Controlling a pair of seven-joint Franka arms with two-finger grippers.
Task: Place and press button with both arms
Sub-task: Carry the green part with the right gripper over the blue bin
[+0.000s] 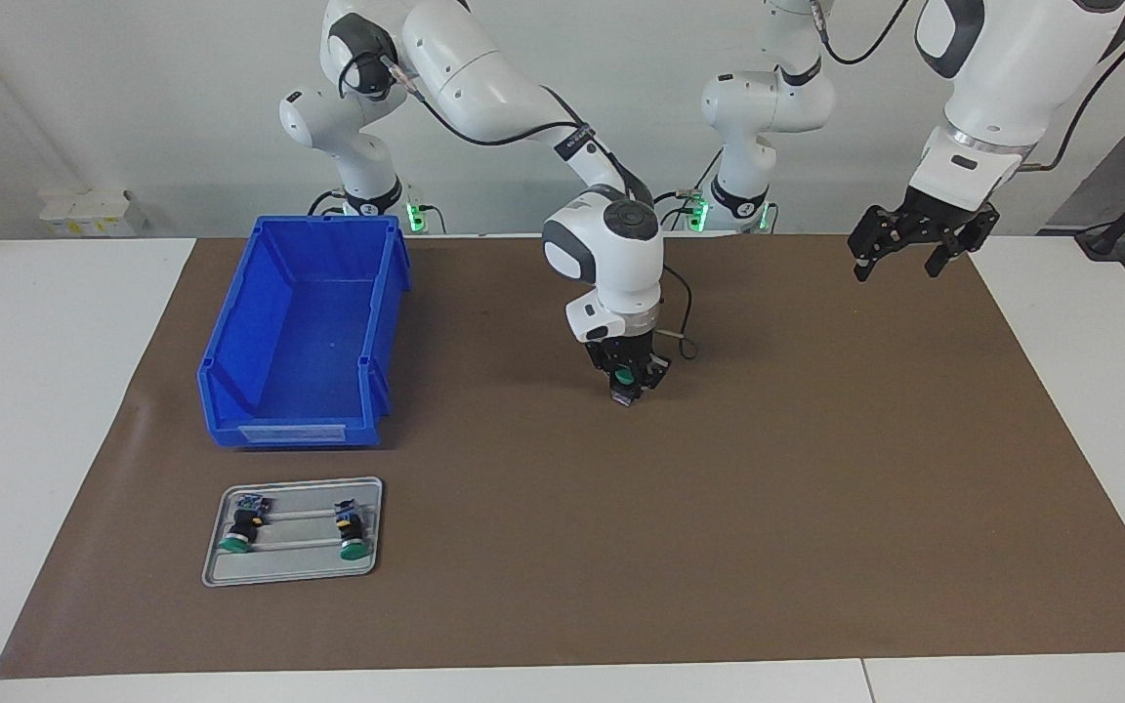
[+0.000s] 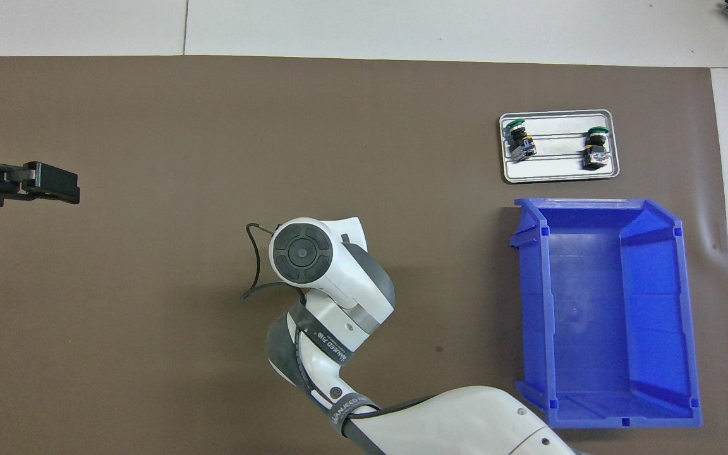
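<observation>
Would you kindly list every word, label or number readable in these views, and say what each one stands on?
"FRANKA": partly legible on the dark band around the right arm in the overhead view; the rest of that lettering cannot be made out.
Label strip on the blue bin: nothing readable on it.
Tray and buttons: no readable text.

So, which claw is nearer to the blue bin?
Right. The right claw hangs over the mat's middle, beside the bin; the left claw waits over the mat at the left arm's end.
</observation>
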